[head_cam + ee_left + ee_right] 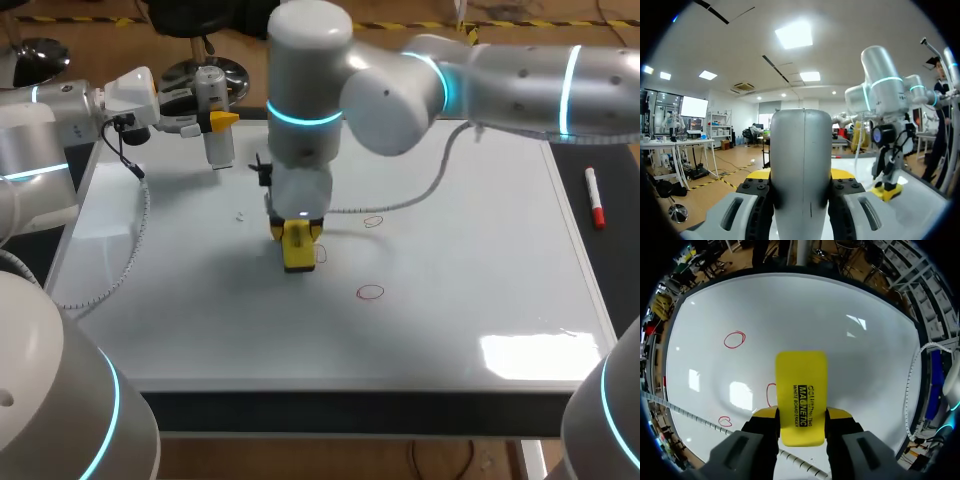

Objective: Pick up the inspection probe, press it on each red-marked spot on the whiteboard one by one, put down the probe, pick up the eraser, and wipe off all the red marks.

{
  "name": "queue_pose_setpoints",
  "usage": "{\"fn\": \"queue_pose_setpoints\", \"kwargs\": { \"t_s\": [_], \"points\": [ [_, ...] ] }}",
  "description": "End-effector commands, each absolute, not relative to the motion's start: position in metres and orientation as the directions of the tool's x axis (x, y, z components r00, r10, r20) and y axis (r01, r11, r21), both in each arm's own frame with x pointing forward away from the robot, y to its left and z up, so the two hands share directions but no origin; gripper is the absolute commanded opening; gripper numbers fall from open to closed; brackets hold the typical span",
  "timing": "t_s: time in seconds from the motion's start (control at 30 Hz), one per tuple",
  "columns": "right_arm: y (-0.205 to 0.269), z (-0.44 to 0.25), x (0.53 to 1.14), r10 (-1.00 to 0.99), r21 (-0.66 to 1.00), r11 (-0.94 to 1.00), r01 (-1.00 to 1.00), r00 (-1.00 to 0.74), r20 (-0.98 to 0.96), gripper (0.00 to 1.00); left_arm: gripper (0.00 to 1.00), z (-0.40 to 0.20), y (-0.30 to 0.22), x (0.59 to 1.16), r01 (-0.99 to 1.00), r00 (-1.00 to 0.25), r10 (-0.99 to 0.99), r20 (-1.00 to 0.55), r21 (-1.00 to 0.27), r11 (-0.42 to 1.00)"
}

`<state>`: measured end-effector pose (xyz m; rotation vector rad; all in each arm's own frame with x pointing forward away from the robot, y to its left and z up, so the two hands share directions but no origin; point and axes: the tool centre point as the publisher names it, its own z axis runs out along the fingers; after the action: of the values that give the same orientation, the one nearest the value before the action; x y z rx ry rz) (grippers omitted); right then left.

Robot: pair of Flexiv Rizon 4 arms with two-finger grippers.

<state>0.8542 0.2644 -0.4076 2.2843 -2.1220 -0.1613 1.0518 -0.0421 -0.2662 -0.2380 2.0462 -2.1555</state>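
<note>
The whiteboard [450, 300] covers the table. My right gripper [297, 238] reaches in to its middle, shut on the yellow eraser [299, 248], which is held flat low over the board. In the right wrist view the eraser [801, 395] sits between the yellow-tipped fingers [839, 414] and half covers one red ring [770, 394]. Two more red rings [734, 339] [725, 421] lie beside it; the head view shows them as red rings [373, 222] [371, 292]. My left gripper [214, 122] hangs above the board's far left edge, shut on the grey probe [801, 165].
A red marker pen [594, 197] lies on the dark table right of the board. A thin grey cable [400, 205] trails across the board from the right arm. A coiled cable [130, 250] hangs along the board's left side.
</note>
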Motion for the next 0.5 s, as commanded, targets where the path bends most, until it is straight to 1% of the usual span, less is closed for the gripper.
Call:
{"fn": "queue_pose_setpoints", "kwargs": {
  "t_s": [0.03, 0.5],
  "points": [
    [0.268, -0.415, 0.855, -0.998, 0.081, -0.066, -0.995, 0.064, -0.024, 0.00, 0.00, -0.266, -0.042, 1.052, 0.008, -0.975, -0.223, 0.004, -0.999, -0.053],
    [0.258, -0.429, 0.861, -1.000, 0.072, -0.015, -0.997, 0.014, -0.009, 0.00, 0.00, -0.266, -0.042, 1.052, 0.008, -0.975, -0.223, 0.004, -0.999, -0.053]
  ]
}}
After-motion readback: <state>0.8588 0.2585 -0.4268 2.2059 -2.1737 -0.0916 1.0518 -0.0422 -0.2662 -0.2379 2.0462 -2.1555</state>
